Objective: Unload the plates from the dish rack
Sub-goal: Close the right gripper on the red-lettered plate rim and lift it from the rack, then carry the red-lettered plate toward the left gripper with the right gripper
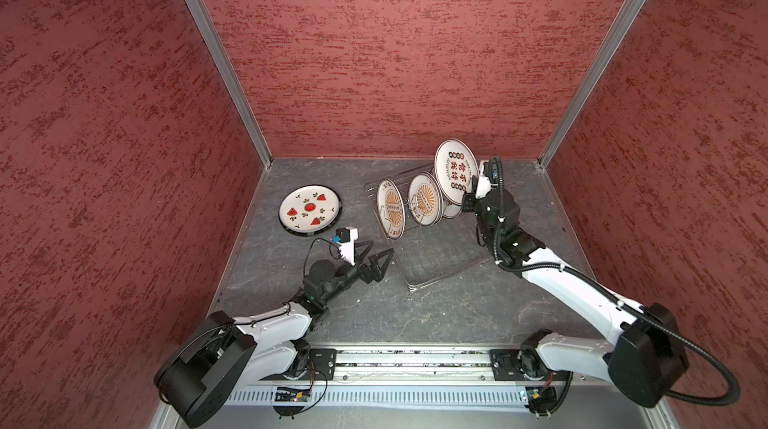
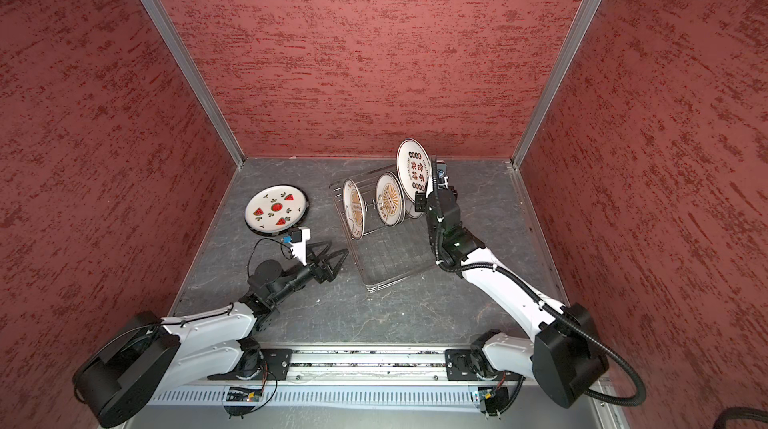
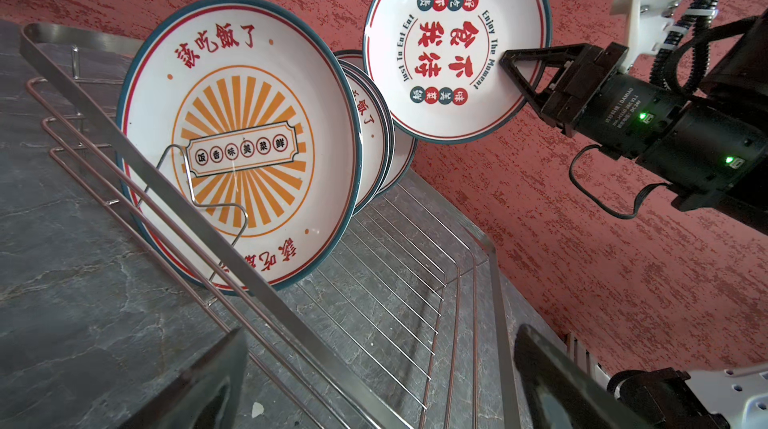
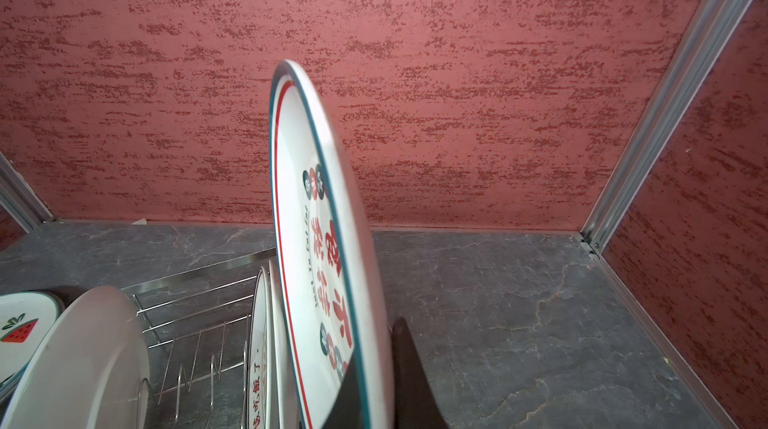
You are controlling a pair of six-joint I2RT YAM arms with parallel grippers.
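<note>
Glazed character plate (image 1: pixel 455 171) hangs above the dish rack (image 1: pixel 436 252), rim pinched in the clenched right gripper (image 3: pixel 508 61); that thin edge-hold may slip, striking the racked sunburst plates (image 1: pixel 392 208); left gripper (image 1: pixel 384 267) gapes empty.

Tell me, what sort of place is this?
Likely a robot test booth, not a kitchen: red textured walls box in a grey tabletop, and two robot arms sit on a front rail.

Your right gripper (image 3: pixel 509 64) clamps the Chinese-character plate (image 3: pixel 453 44) by its rim above the dish rack (image 3: pixel 399 281), where a sunburst plate (image 3: pixel 241 115) stands tilted.
</note>
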